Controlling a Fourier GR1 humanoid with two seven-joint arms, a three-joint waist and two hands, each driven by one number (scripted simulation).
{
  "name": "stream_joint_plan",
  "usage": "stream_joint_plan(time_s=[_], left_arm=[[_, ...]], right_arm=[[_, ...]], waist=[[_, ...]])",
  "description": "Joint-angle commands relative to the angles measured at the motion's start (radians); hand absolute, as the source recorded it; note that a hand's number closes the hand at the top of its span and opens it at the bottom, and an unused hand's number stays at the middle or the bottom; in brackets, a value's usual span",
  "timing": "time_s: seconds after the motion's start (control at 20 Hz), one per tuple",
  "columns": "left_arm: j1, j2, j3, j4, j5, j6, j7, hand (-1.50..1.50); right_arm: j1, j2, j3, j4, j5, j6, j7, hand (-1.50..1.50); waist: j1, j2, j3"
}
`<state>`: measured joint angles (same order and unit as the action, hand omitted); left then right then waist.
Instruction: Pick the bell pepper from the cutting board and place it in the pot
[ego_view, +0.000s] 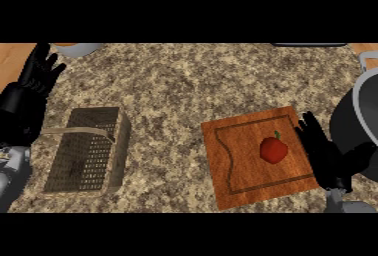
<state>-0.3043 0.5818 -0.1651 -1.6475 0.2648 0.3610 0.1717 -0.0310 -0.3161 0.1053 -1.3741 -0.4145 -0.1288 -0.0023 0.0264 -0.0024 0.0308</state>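
The right hand (322, 150), fingers straight and holding nothing, would do best to swing toward nine o'clock and curl around the bell pepper (273, 149) below its stem. The pepper lay on the cutting board (236, 165), just beside that hand, with the pot (362, 120) at the hand's three o'clock. The left hand (38, 70) rested open at the view's left edge.

This is a kitchen. The table (207, 80) has a speckled brown-and-grey stone top, the kind fitted in kitchens. Near its right edge lies a reddish-brown wooden cutting board (244, 165) with a groove round its border, and a red bell pepper with a green stem (273, 149) sits on it. A large dark metal pot with a grey rim (362, 115) stands at the right edge. A woven wicker basket with a handle (87, 150) sits toward the left edge.
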Motion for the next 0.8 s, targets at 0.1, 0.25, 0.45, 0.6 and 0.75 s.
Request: stream_joint_plan(time_s=[0.1,0.25,0.45,0.6,0.75], left_arm=[[0.115,-0.054,-0.109,0.032,0.005,-0.074,0.0,0.0],[0.157,-0.101,-0.185,0.103,0.055,-0.153,0.029,0.0],[0.168,-0.081,-0.151,0.068,0.086,-0.154,0.082,0.0],[0.188,-0.1,-0.168,0.063,0.084,-0.162,0.078,0.0],[0.211,-0.107,-0.181,0.08,0.089,-0.201,0.06,0.0]], right_arm=[[-0.053,0.032,0.056,-0.034,0.179,-0.264,0.091,1.5],[-0.072,0.038,0.092,-0.009,0.318,-0.432,0.136,1.5],[-0.055,-0.095,-0.032,0.01,0.539,-0.708,-0.012,-1.5],[-0.106,0.02,0.001,-0.079,0.632,-0.889,-0.091,-1.5],[-0.075,0.073,0.077,-0.111,0.758,-0.994,-0.069,-1.5]], waist=[[-0.024,0.004,-0.035],[-0.039,0.018,-0.044],[-0.089,0.009,-0.049],[-0.069,0.001,-0.041],[-0.066,0.002,-0.043]])
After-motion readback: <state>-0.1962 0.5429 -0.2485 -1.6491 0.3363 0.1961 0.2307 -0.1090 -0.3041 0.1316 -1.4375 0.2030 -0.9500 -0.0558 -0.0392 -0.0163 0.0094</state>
